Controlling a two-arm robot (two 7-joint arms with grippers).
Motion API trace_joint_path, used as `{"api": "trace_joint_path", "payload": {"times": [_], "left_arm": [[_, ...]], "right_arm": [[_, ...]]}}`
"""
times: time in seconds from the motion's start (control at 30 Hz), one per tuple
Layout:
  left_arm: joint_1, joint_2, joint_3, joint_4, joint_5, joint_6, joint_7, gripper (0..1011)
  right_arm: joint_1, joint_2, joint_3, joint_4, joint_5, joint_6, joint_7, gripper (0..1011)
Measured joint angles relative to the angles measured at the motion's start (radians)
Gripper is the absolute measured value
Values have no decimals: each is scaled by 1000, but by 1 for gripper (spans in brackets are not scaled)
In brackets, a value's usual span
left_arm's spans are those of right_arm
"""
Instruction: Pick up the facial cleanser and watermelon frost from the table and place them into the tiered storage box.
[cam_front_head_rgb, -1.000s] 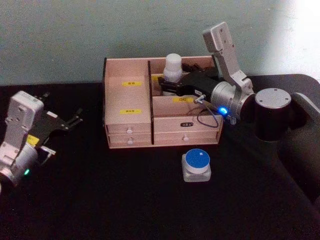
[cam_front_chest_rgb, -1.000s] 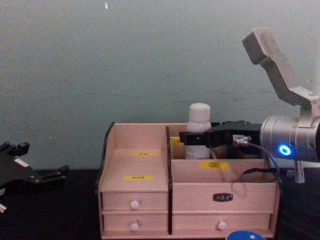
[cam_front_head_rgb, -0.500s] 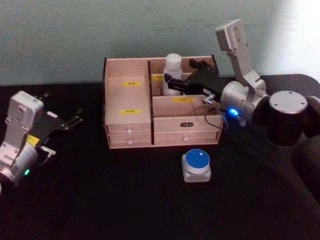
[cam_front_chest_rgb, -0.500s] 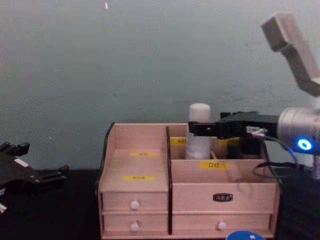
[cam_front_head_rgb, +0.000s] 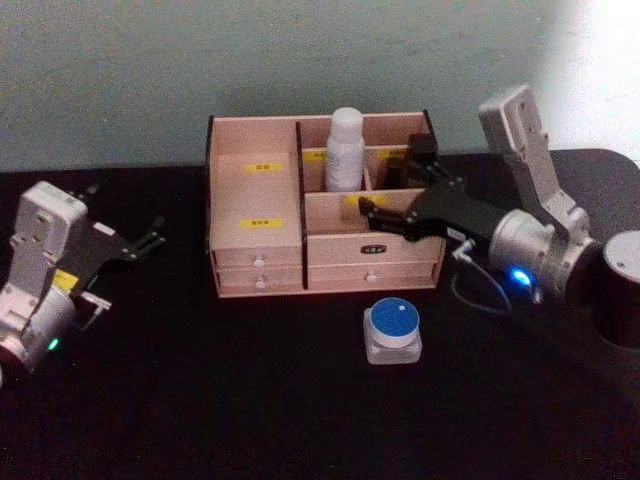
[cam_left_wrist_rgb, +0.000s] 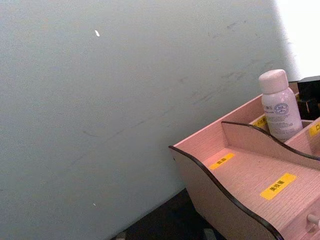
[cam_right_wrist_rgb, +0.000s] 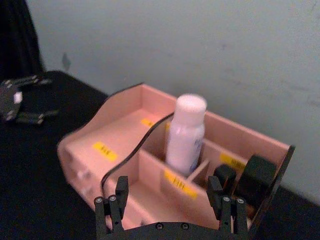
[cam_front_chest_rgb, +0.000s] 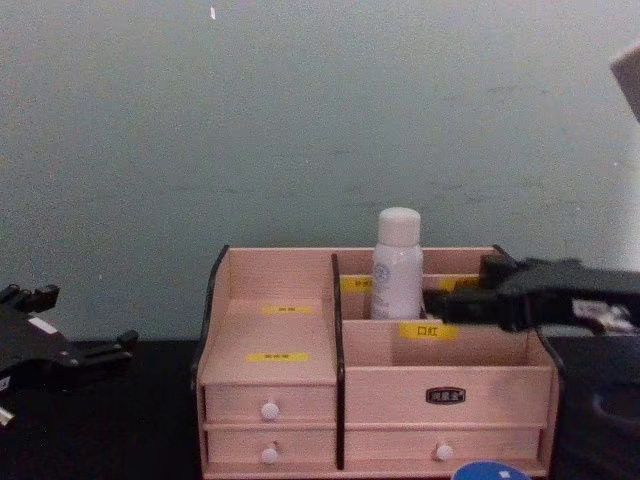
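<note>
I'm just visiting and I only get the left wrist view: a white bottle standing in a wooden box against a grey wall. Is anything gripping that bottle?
Observer: No. The right tool is open and apart from the tall white cylindrical plastic bottle, which stands upright in a rear compartment of the light wooden tiered organiser.
Operator: Is anything waiting outside the box?
Observer: Yes, a squat clear round jar with a flat blue lid sits on the black table, in front of the organiser's drawers.
Operator: And the arm carrying my camera?
Observer: Its left tool is off to the organiser's left, open and empty.
</note>
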Motion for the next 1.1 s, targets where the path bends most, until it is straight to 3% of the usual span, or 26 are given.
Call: {"api": "trace_joint_path", "payload": {"times": [0.2,0.4,0.8,1.1], "left_arm": [[0,0,0,0,0,0,0,1001],[0,0,0,0,0,0,0,1001],[0,0,0,0,0,0,0,1001],[0,0,0,0,0,0,0,1001]], "right_arm": [[-75,70,-9,-65,17,11,25,1002],[-109,113,-24,-86,20,21,37,1002],[-121,183,-65,-111,18,31,88,1002],[-114,201,-88,-113,6,36,99,1002]]}}
